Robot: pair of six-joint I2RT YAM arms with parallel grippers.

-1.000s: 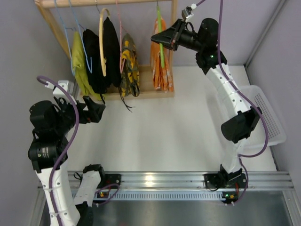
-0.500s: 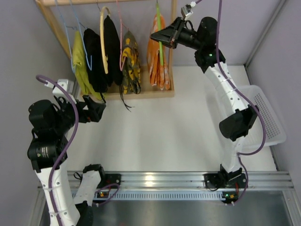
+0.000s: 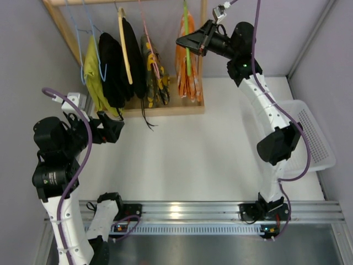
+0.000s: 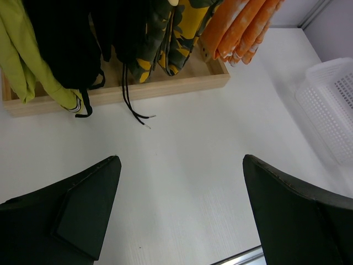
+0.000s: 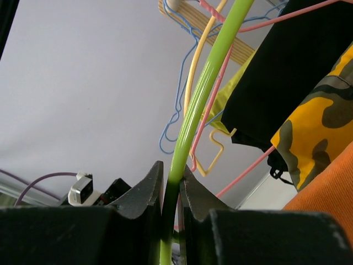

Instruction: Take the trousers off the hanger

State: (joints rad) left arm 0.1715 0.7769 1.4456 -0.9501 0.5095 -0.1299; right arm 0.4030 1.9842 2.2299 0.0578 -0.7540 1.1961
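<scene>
The orange trousers (image 3: 187, 72) hang on the lime-green hanger (image 3: 187, 44) at the right end of the wooden rack; their legs also show in the left wrist view as orange trousers (image 4: 238, 27). My right gripper (image 3: 185, 43) is raised at the rack and shut on the hanger; in the right wrist view the green hanger (image 5: 201, 99) runs up between the pinched fingers of the right gripper (image 5: 172, 182). Orange cloth shows at the lower right of that view. My left gripper (image 3: 113, 128) is open, raised at the left over the table, with nothing between its fingers (image 4: 83, 204).
The wooden rack (image 3: 165, 107) also carries a yellow-green garment (image 3: 94, 77), black clothes (image 3: 118, 61) and a yellow-and-black camouflage garment (image 3: 151, 72) on blue, wooden and pink hangers. A white mesh basket (image 3: 317, 138) sits at the table's right edge.
The right gripper, still shut on the green hanger, has held about still at the rack. The wooden and pink hangers with their clothes have swung, and the trousers have shifted a little.
</scene>
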